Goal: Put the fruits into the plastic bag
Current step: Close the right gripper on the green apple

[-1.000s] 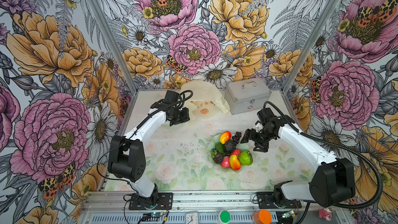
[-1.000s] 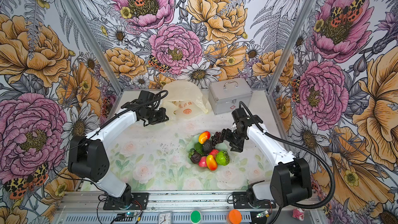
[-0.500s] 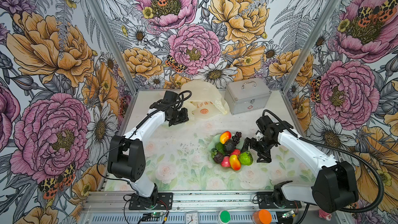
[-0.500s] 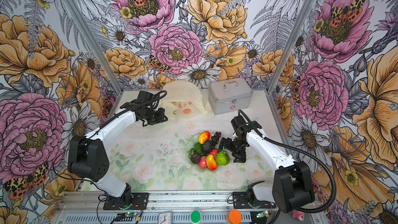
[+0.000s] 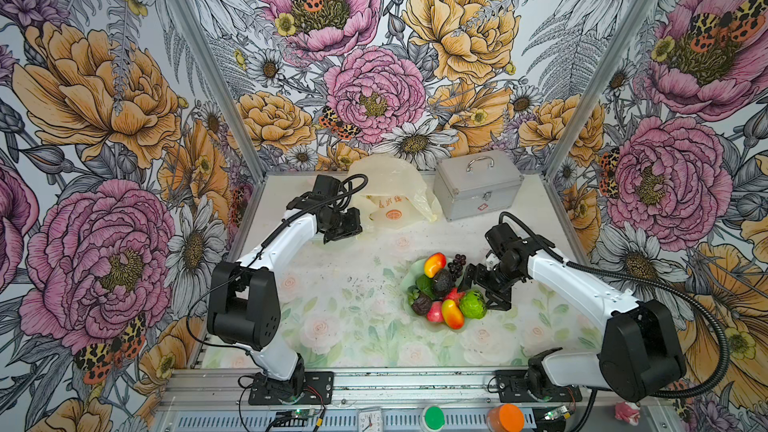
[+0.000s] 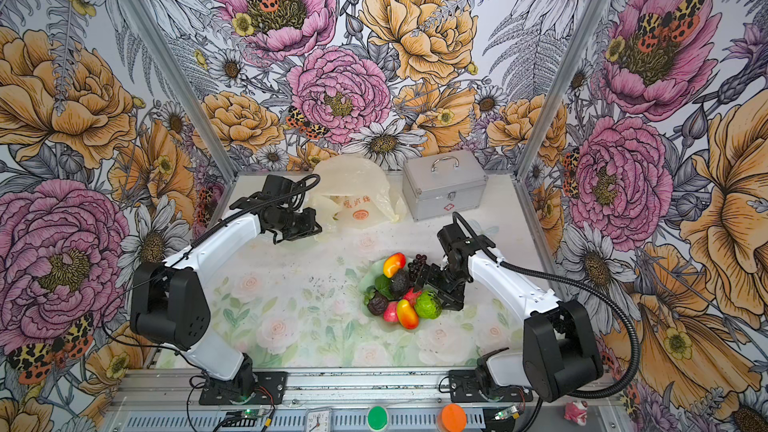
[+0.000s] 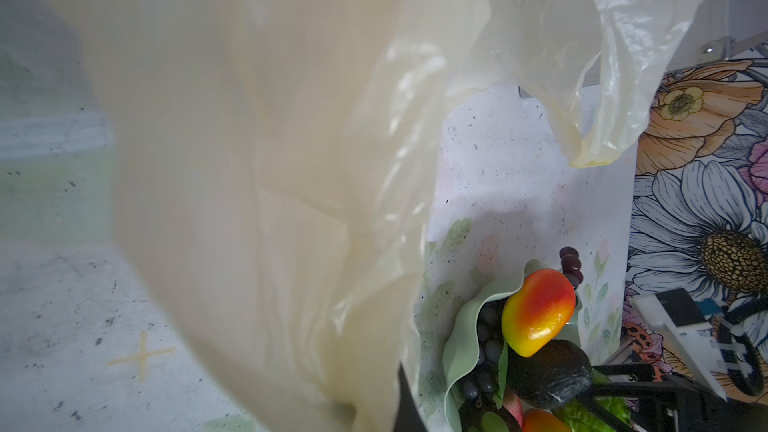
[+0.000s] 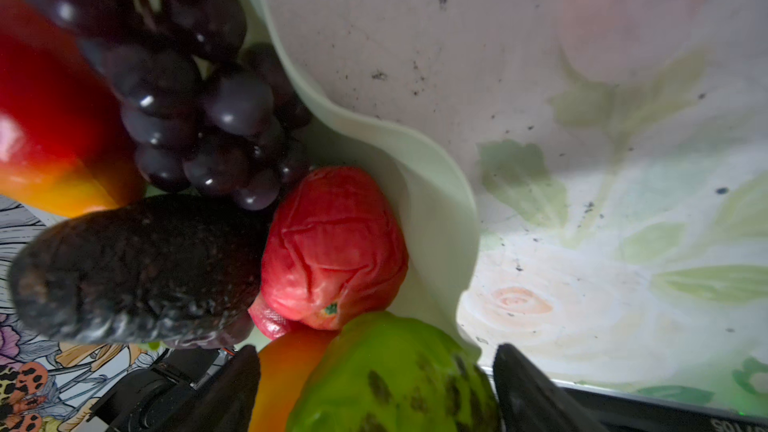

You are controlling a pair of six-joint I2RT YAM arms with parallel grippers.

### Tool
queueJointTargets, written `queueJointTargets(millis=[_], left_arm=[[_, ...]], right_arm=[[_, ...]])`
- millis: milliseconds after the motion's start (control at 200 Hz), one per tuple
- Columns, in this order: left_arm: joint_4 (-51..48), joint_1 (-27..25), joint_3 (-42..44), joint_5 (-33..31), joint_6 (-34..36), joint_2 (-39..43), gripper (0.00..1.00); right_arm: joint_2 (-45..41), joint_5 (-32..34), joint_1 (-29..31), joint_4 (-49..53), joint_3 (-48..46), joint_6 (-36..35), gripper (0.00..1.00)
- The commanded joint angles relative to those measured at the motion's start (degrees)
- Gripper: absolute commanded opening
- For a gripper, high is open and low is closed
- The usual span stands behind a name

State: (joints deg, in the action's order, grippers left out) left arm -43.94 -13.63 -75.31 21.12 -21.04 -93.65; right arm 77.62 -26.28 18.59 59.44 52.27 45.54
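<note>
The fruits are piled in a pale green scalloped dish [image 5: 408, 284]: a mango [image 5: 434, 263], grapes [image 5: 457, 263], an avocado [image 5: 442, 282], a red apple [image 8: 332, 247] and a bumpy green fruit [image 5: 473, 305]. My right gripper [image 5: 480, 294] is low over the dish and open. Its fingers [image 8: 525, 388] straddle the green fruit [image 8: 395, 376] and the end of a second mango [image 8: 282, 367]. At the back, my left gripper [image 5: 358, 218] is shut on an edge of the plastic bag [image 5: 390, 189]. In the left wrist view the bag [image 7: 270, 160] hangs across the frame and hides most of the gripper [image 7: 386, 413].
A silver metal case [image 5: 478, 189] with a handle stands at the back right, beside the bag. The floral walls close in the table on three sides. A green button [image 5: 434, 417] and an orange one [image 5: 505, 419] sit on the front rail.
My right gripper has moved toward the front and come down over the dish, so its fingers now sit around the green fruit. The left arm has shifted only slightly with the bag.
</note>
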Motion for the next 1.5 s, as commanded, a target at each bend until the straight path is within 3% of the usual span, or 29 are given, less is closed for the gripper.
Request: queueJointTargets(millis=[0, 480, 725, 860, 980, 1270, 1496], left_arm=[[0.4, 0.5, 0.5, 1.1, 1.0, 0.6, 0.0], [0.7, 0.6, 0.8, 1.3, 1.2, -0.1, 0.0], [1.1, 0.6, 1.2, 1.3, 1.0, 0.0, 0.0], [1.2, 0.5, 1.3, 1.4, 1.0, 0.0, 0.0], [1.3, 0.7, 1.4, 1.4, 0.9, 0.1, 0.0], [1.7, 1.0, 1.8, 1.5, 0.8, 0.0, 0.0], [2.2, 0.9, 2.9, 1.5, 0.2, 0.5, 0.0]], right_arm=[[0.2, -0.9, 0.5, -1.7, -0.4, 1.0, 0.81], [-2.0, -2.3, -0.7, -1.6, -1.0, 1.8, 0.63], [-1.8, -3.6, -2.7, -1.6, 0.9, 2.2, 0.62], [-1.0, -4.0, -3.0, -0.8, 2.3, 1.4, 0.8], [-1.4, -4.1, -2.9, 0.6, 2.0, 1.1, 0.85], [-3.1, -3.8, -0.4, 2.2, -0.1, 1.5, 0.84], [-2.1, -3.5, 0.9, 2.1, 0.1, 1.3, 0.69]])
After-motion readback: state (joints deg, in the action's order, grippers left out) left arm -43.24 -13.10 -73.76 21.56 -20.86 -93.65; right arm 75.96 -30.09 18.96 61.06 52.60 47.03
